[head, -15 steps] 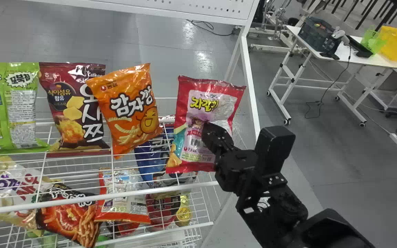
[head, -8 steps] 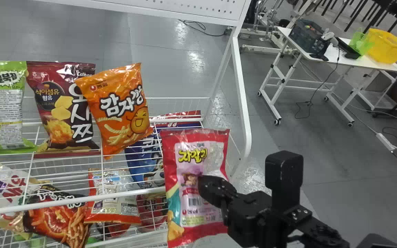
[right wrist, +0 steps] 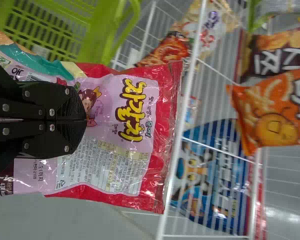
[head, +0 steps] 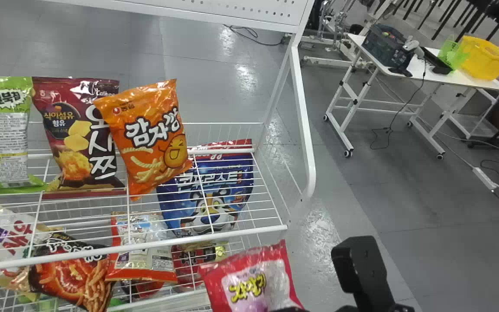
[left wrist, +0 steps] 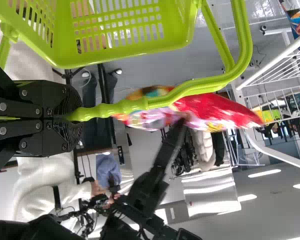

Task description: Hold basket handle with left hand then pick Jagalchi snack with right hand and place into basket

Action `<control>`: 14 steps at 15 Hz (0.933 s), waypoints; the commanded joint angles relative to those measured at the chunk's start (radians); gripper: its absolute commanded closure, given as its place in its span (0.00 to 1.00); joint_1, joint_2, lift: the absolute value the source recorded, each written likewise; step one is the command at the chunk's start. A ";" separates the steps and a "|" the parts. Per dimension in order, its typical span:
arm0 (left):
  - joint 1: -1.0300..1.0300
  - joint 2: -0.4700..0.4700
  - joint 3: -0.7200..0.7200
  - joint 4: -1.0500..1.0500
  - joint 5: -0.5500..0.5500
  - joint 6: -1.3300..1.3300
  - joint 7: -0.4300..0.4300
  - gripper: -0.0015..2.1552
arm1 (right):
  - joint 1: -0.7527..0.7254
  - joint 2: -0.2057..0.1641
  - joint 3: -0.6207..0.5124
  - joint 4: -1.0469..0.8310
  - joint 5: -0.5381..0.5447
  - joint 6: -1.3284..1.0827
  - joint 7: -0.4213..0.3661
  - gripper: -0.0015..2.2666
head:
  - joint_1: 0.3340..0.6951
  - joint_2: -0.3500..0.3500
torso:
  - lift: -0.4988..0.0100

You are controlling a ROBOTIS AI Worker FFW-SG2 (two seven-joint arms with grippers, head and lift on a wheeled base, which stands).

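Wire shelf (head: pixel 241 233), grey floor (head: pixel 405 190), left gripper (left wrist: pixel 78 119) clamped on handle (left wrist: pixel 160 100), right gripper (head: pixel 292 309) on snack (head: pixel 254 279)

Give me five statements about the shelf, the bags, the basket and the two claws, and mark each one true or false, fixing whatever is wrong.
1. The left claw grips the handle of the green basket. True.
2. The Jagalchi snack bag already lies inside the basket. False: the right claw holds the Jagalchi snack bag outside the green basket.
3. The orange snack bag partly overlaps the dark red chip bag. True.
4. The yellow bin stands on the floor. False: the yellow bin is on the white table.
5. The blue bag has a tiger face on it. True.
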 commanded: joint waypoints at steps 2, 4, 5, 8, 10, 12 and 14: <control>0.000 -0.005 -0.001 -0.003 -0.004 0.000 0.003 0.56 | 0.006 0.006 0.028 -0.005 -0.024 0.045 0.000 0.99 | 1.00 0.00 | 0.96; 0.000 -0.005 -0.002 -0.004 -0.004 0.000 0.003 0.56 | 0.006 0.006 0.084 -0.002 -0.018 0.045 -0.001 0.99 | 1.00 0.00 | 0.96; 0.000 -0.005 -0.002 -0.006 -0.004 0.000 0.001 0.56 | 0.006 0.006 0.113 0.002 -0.004 0.045 -0.006 0.99 | 1.00 0.00 | 0.96; 0.002 -0.005 -0.007 -0.006 -0.004 0.000 -0.002 0.56 | 0.003 0.004 0.245 0.041 0.083 0.045 -0.031 0.99 | 1.00 0.00 | 0.96; 0.005 -0.005 -0.008 -0.012 -0.004 0.000 -0.005 0.56 | -0.009 0.003 0.315 0.087 0.108 0.045 -0.034 0.99 | 1.00 0.00 | 0.96; 0.011 -0.003 -0.013 -0.018 -0.005 0.000 -0.008 0.56 | -0.015 -0.002 0.390 0.128 0.154 0.045 -0.043 0.99 | 1.00 0.00 | 0.96; 0.019 -0.003 -0.013 -0.023 -0.005 0.000 -0.013 0.56 | -0.043 -0.002 0.444 0.177 0.161 0.034 -0.051 0.99 | 1.00 0.00 | 0.96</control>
